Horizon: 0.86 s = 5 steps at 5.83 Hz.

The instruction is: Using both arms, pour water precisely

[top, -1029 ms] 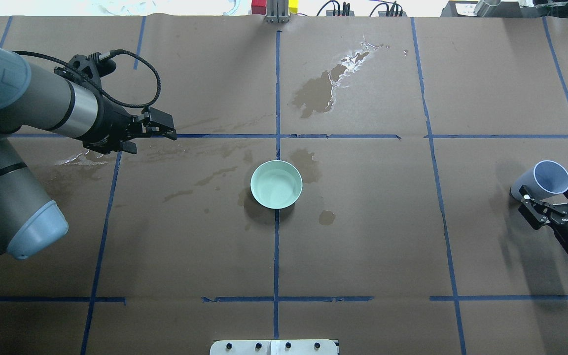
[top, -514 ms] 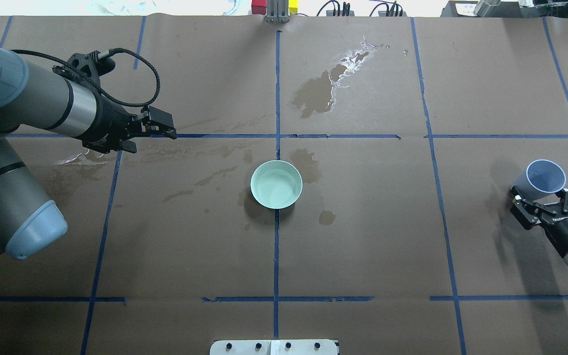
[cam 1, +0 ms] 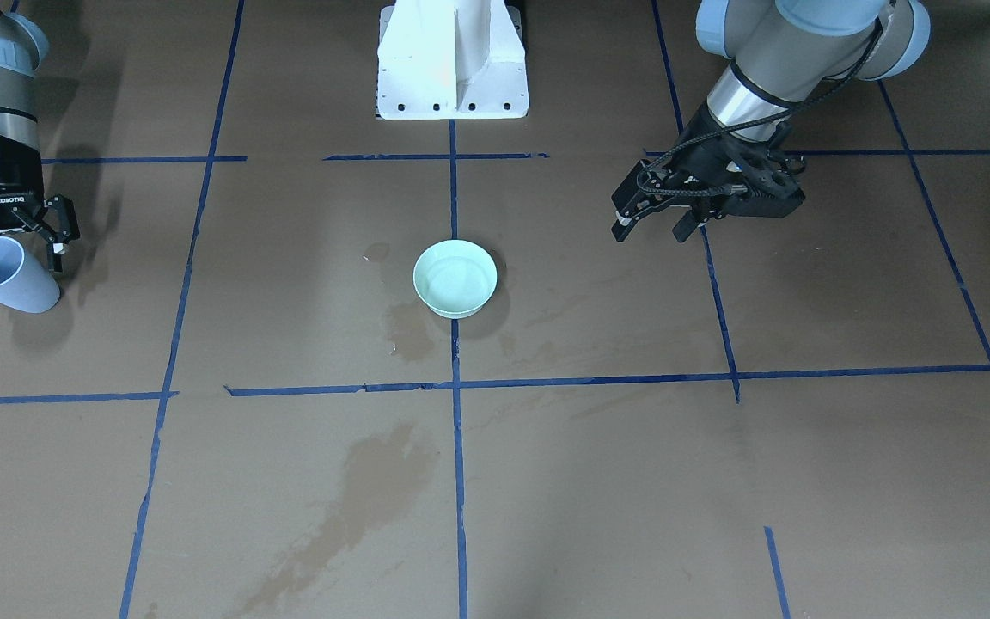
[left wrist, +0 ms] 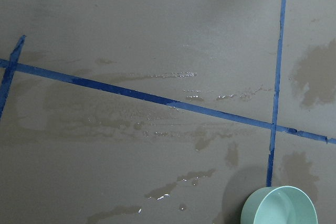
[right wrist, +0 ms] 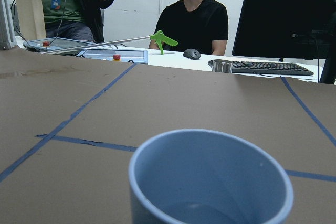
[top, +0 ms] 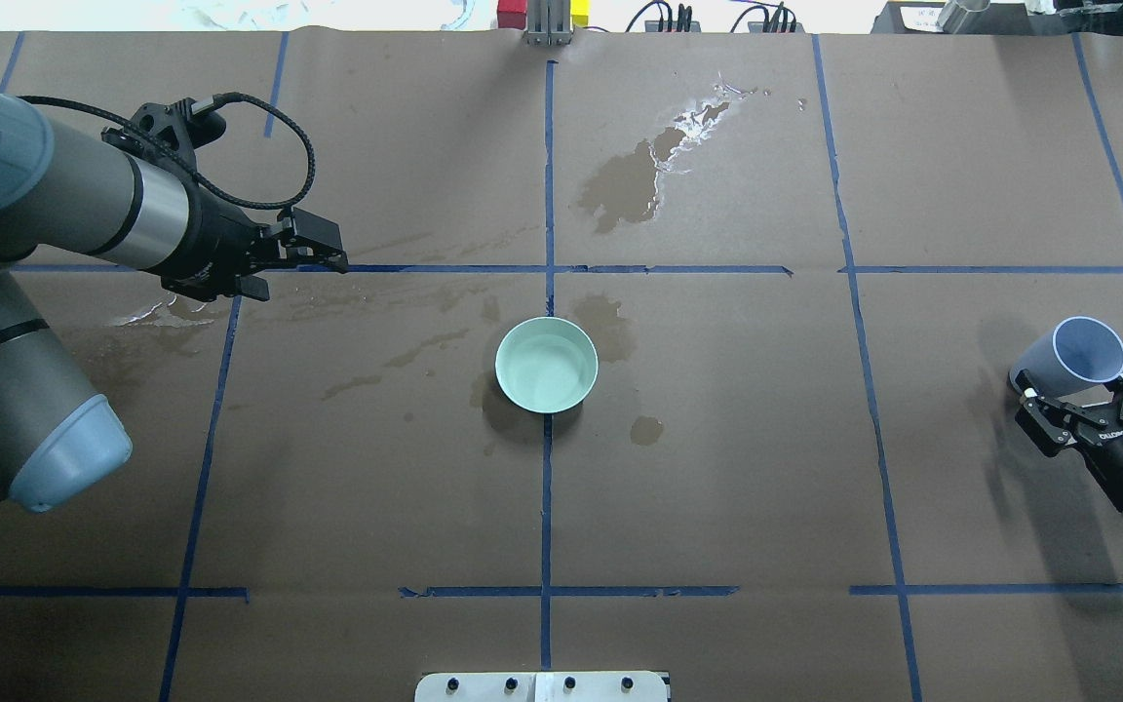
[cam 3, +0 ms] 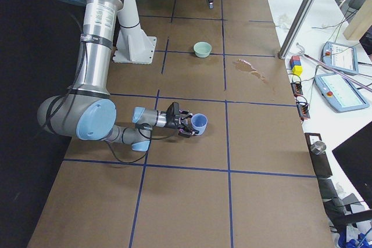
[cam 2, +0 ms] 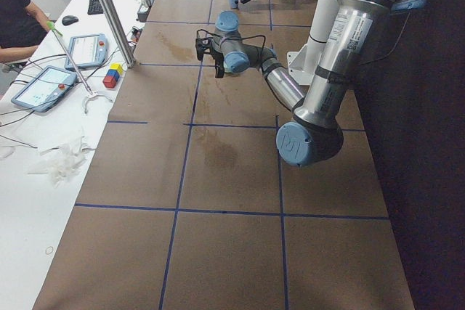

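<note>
A blue cup [top: 1078, 353] stands upright at the table's far right, low over the paper. My right gripper [top: 1078, 392] is open around it, one finger on each side. The right wrist view looks into the cup [right wrist: 210, 182], and a faint glossy level of water [right wrist: 202, 211] shows near its bottom. A mint-green bowl [top: 547, 366] sits at the table's centre on the blue tape line. My left gripper [cam 1: 650, 230] hangs open and empty above the paper, well to the left of the bowl [cam 1: 455, 278] in the overhead view. The left wrist view catches the bowl [left wrist: 279, 208] at its lower right.
Dark wet stains [top: 630, 185] mark the brown paper behind and around the bowl. The white pedestal [cam 1: 452, 60] stands at the robot's side. Operators sit beyond the far side, with tablets [cam 3: 340, 91] and a keyboard [right wrist: 262, 67] on white desks.
The right gripper and the cup swayed slightly left, then back right. The left arm has barely moved.
</note>
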Each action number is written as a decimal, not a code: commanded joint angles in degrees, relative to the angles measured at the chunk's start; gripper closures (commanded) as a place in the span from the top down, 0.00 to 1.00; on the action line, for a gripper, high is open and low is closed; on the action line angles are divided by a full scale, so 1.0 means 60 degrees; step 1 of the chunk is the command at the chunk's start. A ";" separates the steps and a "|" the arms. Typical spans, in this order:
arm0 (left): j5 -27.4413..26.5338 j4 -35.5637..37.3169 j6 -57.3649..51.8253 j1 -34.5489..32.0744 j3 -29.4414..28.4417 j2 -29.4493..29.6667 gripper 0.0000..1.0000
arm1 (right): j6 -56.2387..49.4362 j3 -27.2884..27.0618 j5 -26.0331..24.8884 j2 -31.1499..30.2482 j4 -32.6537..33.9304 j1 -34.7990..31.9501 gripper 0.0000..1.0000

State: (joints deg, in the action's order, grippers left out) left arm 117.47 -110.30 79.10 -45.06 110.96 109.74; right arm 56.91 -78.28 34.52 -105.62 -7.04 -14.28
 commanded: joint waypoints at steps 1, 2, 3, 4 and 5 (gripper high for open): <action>0.0007 0.0000 0.0000 -0.0005 0.0051 -0.0010 1.00 | -0.0081 0.0126 0.0019 0.0040 -0.0087 -0.0037 0.98; -0.0007 0.0000 0.0000 -0.0019 0.0095 -0.0010 1.00 | -0.0081 0.0199 0.0019 0.0025 -0.0101 -0.0095 0.98; 0.0007 0.0000 0.0000 -0.0048 0.0124 -0.0010 1.00 | -0.0081 0.0214 0.0019 0.0170 -0.0101 -0.0168 0.97; -0.0007 0.0000 0.0000 -0.0063 0.0153 -0.0024 1.00 | -0.0110 0.0214 0.0048 0.0259 -0.0087 -0.0256 0.97; 0.0007 0.0000 0.0000 -0.0078 0.0270 -0.0169 1.00 | -0.0125 0.0229 0.0063 0.0332 -0.0087 -0.0330 0.97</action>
State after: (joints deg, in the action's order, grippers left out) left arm 117.46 -110.30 79.10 -45.44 112.09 109.29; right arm 56.26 -76.97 34.80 -104.06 -7.58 -15.84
